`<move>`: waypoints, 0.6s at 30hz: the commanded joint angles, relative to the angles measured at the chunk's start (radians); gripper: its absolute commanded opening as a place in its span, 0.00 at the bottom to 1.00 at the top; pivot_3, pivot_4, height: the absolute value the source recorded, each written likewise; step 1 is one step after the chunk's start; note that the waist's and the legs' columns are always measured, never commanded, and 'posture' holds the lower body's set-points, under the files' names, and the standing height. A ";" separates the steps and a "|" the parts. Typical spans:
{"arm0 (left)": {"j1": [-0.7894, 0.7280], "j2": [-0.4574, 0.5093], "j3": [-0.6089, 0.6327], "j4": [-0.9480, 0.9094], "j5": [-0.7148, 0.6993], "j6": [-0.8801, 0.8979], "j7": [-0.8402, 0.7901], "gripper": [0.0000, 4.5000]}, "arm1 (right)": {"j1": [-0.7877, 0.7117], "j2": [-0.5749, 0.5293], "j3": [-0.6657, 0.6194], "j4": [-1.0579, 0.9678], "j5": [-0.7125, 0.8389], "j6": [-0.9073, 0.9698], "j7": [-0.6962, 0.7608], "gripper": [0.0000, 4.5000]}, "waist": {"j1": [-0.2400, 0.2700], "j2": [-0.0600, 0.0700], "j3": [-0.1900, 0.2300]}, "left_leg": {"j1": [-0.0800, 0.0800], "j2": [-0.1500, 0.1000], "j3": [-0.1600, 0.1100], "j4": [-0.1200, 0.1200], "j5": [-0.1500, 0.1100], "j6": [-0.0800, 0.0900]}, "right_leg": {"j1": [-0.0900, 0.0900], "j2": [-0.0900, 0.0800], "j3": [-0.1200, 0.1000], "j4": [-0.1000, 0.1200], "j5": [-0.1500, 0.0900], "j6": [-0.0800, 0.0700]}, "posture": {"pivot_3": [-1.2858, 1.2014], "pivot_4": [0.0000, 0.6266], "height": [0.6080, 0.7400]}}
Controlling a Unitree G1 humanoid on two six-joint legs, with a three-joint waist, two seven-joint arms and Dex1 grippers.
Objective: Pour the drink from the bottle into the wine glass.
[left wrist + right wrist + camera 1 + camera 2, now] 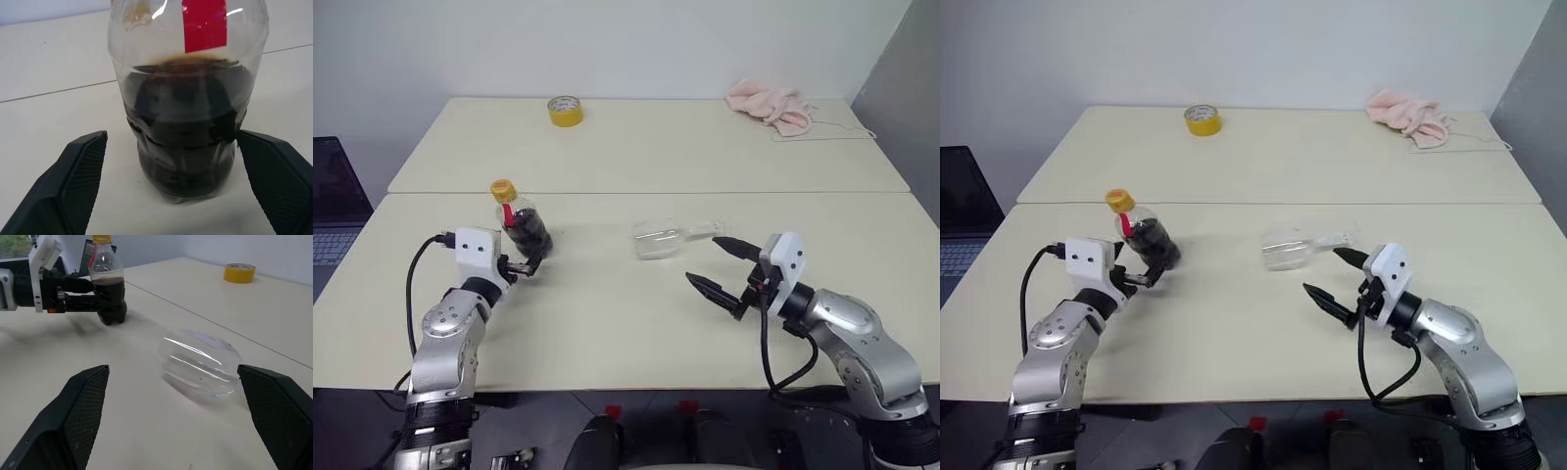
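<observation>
Lying wine glass (658, 239) (clear, empty)

The left arm rises from the lower left of the head view, silver forearm angled up and inward, a white wrist block at its end with a black cable looping off to the left. The left gripper (530, 262) points forward, about level, with its two black fingers (78, 176) spread wide; one shows at each lower corner of the left wrist view.

The right arm comes in from the lower right, elbow bent, forearm running up and left to a white wrist block. The right gripper (720, 264) points toward the frame's centre, seemingly level, with its fingers (80, 416) fully apart and holding nothing.
</observation>
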 commanded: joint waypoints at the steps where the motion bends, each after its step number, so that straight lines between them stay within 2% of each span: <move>1: -0.023 0.008 -0.013 0.015 0.004 -0.031 -0.027 0.99 | -0.029 -0.005 0.000 -0.036 0.009 -0.001 0.010 1.00 | 0.000 0.000 0.000 | 0.000 0.000 0.000 0.000 0.000 0.000 | 0.000 0.000 0.000 0.000 0.000 0.000 | 0.52 0.24 1.00; 18: -0.149 -0.028 -0.018 0.197 0.008 -0.133 -0.046 0.99 | -0.042 0.006 0.020 -0.024 -0.006 -0.015 0.005 1.00 | 0.000 0.000 0.000 | 0.000 0.000 0.000 0.000 0.000 0.000 | -0.001 0.000 -0.001 0.000 0.000 0.000 | 0.52 0.24 1.00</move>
